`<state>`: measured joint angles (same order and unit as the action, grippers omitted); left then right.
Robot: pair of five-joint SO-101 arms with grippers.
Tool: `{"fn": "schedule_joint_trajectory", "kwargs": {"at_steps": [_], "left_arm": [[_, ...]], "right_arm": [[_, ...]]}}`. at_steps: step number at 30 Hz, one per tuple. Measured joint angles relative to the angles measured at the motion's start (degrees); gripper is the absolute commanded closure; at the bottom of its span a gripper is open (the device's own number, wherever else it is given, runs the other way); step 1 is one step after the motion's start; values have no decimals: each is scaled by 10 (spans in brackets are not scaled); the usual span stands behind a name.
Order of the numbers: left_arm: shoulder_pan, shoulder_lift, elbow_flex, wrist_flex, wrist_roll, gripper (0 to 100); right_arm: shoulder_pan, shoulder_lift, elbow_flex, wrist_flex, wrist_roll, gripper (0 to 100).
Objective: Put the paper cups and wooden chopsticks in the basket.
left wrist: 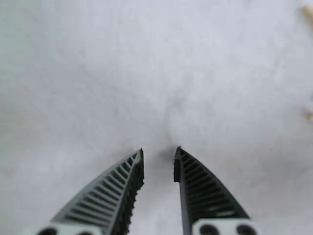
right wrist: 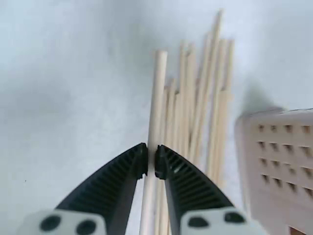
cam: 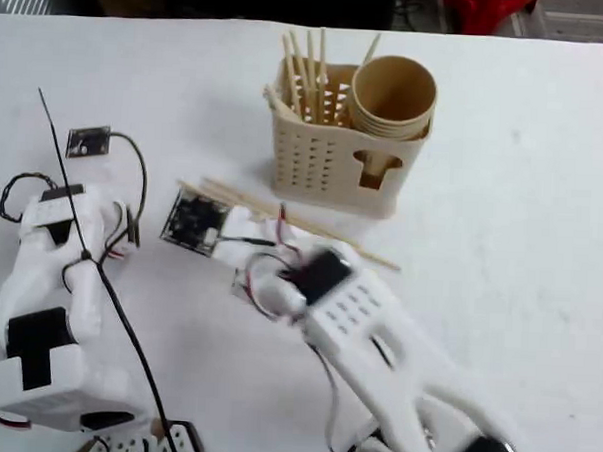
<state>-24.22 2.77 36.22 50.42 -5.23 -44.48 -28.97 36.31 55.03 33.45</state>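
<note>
Bench (cam: 523,196) space at the far left is taken up by the left arm (cam: 49,275), which is folded low. The left end effector (left wrist: 159,156) is held just above bare bench, and its fingertips are parted with nothing gripped between them.

Toward the middle, loose chopsticks (cam: 233,198) are laid flat on the bench in a bundle. In the high view their long axes run on a diagonal, from upper left down to the right, passing in front of the basket (cam: 324,167). The right arm (cam: 377,329) is stretched in from the lower right over this bundle. The right end effector (right wrist: 151,160) is closed on one chopstick (right wrist: 157,98), whose long axis points straight out from the fingertips, roughly in line with the bundle beside it. Whether it is lifted clear of the bench cannot be told.

Farther right, the basket is stood upright. Upright chopsticks (cam: 306,71) are held in its left compartment, tips fanned upward, and stacked paper cups (cam: 392,95) are set mouth-up in its right compartment.
</note>
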Motion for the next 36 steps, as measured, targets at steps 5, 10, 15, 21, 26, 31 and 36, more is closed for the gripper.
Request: {"fn": "schedule_joint_trajectory", "kwargs": {"at_steps": [5,10,15,21,26,31,36], "left_arm": [[0,0,0,0,0,880],[0,0,0,0,0,880],[0,0,0,0,0,880],[0,0,0,0,0,880],[0,0,0,0,0,880],[0,0,0,0,0,880],[0,0,0,0,0,880]], "right_arm": [[53,-178,-57,-50,-82,981],[125,-224,-88,-236,-113,981],[160,-161,-102,-430,-115,981],[166,5,-195,-513,-119,980],[202,104,-244,-516,-119,883],[211,112,-247,-499,-119,873],[209,91,-247,-418,-119,988]]}}
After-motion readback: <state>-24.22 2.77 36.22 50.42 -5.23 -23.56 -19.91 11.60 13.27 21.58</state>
